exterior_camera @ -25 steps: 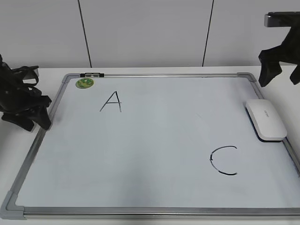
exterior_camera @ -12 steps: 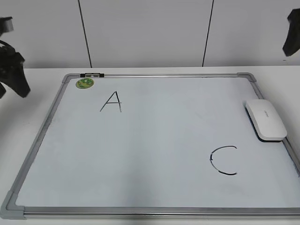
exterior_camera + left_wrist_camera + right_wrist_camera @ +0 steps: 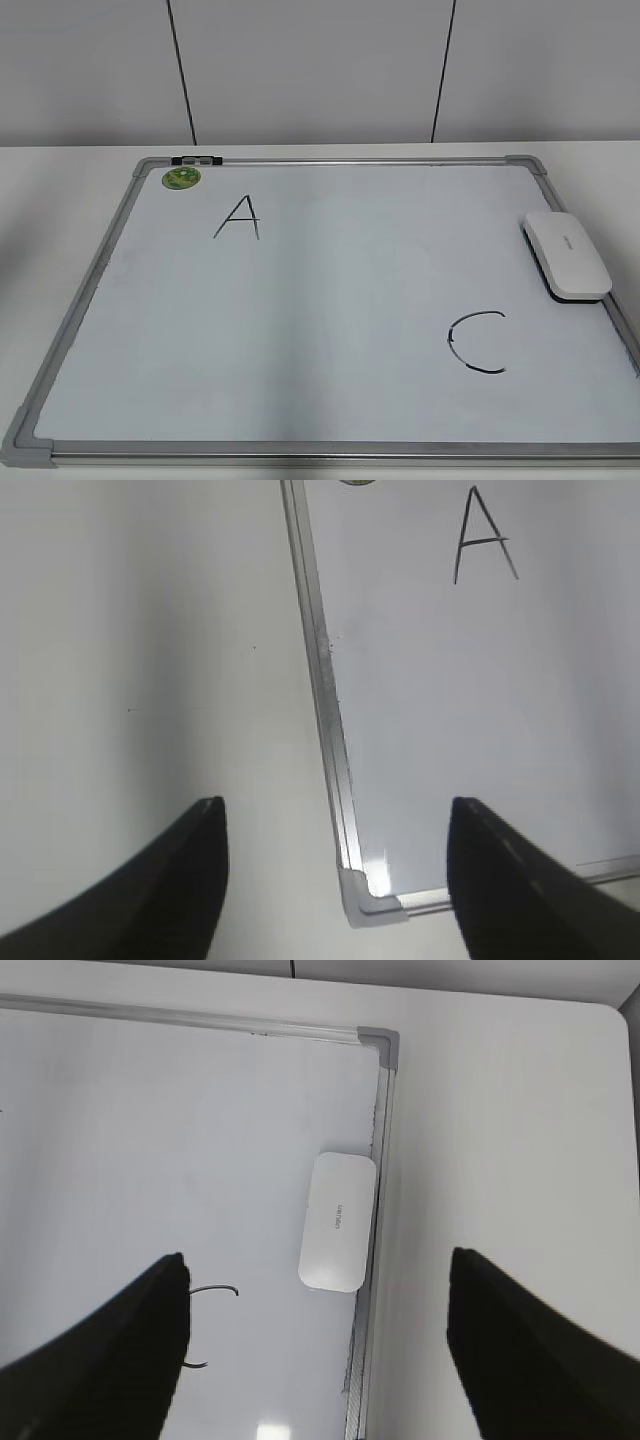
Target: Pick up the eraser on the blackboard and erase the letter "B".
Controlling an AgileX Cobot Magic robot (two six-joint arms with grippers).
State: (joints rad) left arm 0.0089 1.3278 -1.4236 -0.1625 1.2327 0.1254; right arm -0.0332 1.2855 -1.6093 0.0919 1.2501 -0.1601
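Observation:
The blackboard (image 3: pixel 330 300) is a white dry-erase board with a silver frame, lying flat on the table. The white eraser (image 3: pixel 567 254) lies on it at its right edge, also in the right wrist view (image 3: pixel 337 1221). No letter "B" shows on the board; only a black "A" (image 3: pixel 238 217) and a "C" (image 3: pixel 478 342) are drawn. Both arms are out of the exterior view. My left gripper (image 3: pixel 335 810) is open, high above the board's near left corner (image 3: pixel 372 900). My right gripper (image 3: pixel 318 1260) is open, high above the eraser and the board's right edge.
A small round green magnet (image 3: pixel 181 178) and a black clip (image 3: pixel 196 159) sit at the board's far left corner. The white table (image 3: pixel 70 170) surrounds the board, with a grey panelled wall (image 3: pixel 310 70) behind.
Both arms have risen and left the exterior view: the left one from beside the board's left edge, the right one from above its far right corner. The eraser and letters have not moved.

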